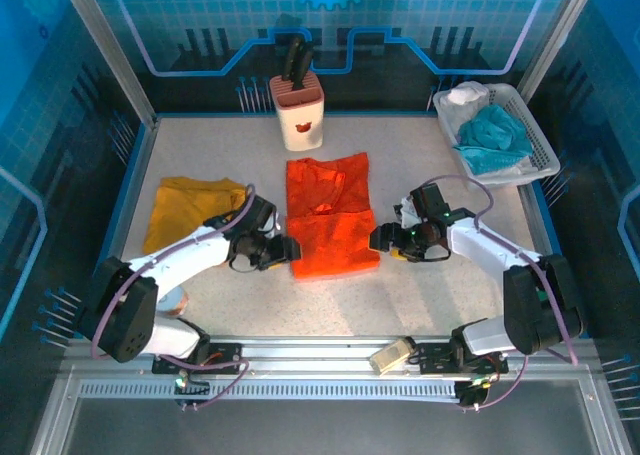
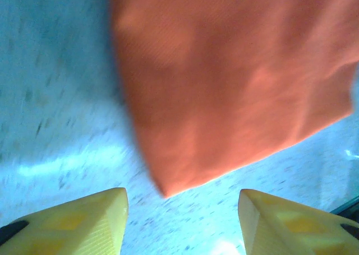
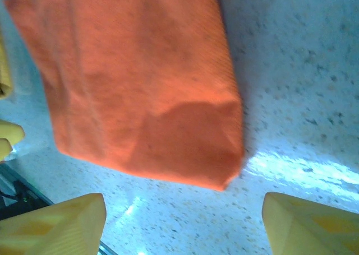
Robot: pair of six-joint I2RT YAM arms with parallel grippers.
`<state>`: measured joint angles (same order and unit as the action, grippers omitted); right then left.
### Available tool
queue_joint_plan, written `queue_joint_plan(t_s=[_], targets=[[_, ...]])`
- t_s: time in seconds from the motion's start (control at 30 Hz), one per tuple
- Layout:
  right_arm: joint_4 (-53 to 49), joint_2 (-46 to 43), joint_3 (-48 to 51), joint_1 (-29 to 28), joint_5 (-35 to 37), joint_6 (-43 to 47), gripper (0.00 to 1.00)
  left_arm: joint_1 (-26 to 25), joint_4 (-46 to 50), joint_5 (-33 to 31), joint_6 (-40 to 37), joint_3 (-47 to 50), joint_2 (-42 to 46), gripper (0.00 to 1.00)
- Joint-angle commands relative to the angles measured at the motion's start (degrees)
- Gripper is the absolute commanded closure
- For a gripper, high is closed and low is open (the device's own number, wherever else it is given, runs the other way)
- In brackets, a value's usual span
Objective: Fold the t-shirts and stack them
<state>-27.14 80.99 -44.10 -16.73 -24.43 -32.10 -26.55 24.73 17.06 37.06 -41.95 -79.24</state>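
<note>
The left pincer [image 2: 180,194] stands released, its two yellow fingers [image 2: 84,221] well apart with bare speckled table [image 1: 420,300] between them and nothing held. Just ahead of it lies the near left corner of the orange shirt [image 2: 235,81]; the fingers do not touch the cloth. The right pincer [image 3: 184,199] is likewise spread wide and empty, its fingers [image 3: 56,224] low over the table, with the near right corner of the same shirt just beyond them and apart from them.

From above, the two pincers face each other across the near end of the orange shirt [image 1: 330,220], the left pincer [image 1: 288,249] at its left edge and the right pincer [image 1: 378,239] at its right edge. Nothing lies between either pincer and the cloth.

The orange shirt sits in the middle of the table, folded into a long, narrow shape that runs away from the arms. Its near half looks smooth and doubled over with a rounded, thick edge; its far half is more creased.

The yellow shirt [image 1: 190,207] lies folded to the left, beside the left arm and apart from the orange one.

Farther back, a white knife block [image 1: 298,113] stands at the middle of the far edge. At the far right corner a white basket [image 1: 541,158] holds a teal cloth [image 1: 495,135] and a white cloth [image 1: 466,96].
</note>
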Motion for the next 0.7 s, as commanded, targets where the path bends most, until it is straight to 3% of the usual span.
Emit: queue_joint_plan(t_s=[0.0,0.23,0.67], targets=[[-0.65,2.77,1.29,0.49,-0.98,-1.03,0.29,0.27,-7.5,5.24,7.53,3.83,1.37,0.42],[2.36,8.24,0.38,-0.52,-2.35,-4.33,0.37,0.22,-13.53,6.04,12.37,5.35,-3.01,0.45],[5.25,12.86,-2.39,-5.12,-1.52,-6.7,0.44,-0.93,-16.96,7.73,14.13,2.76,-10.94,0.57]])
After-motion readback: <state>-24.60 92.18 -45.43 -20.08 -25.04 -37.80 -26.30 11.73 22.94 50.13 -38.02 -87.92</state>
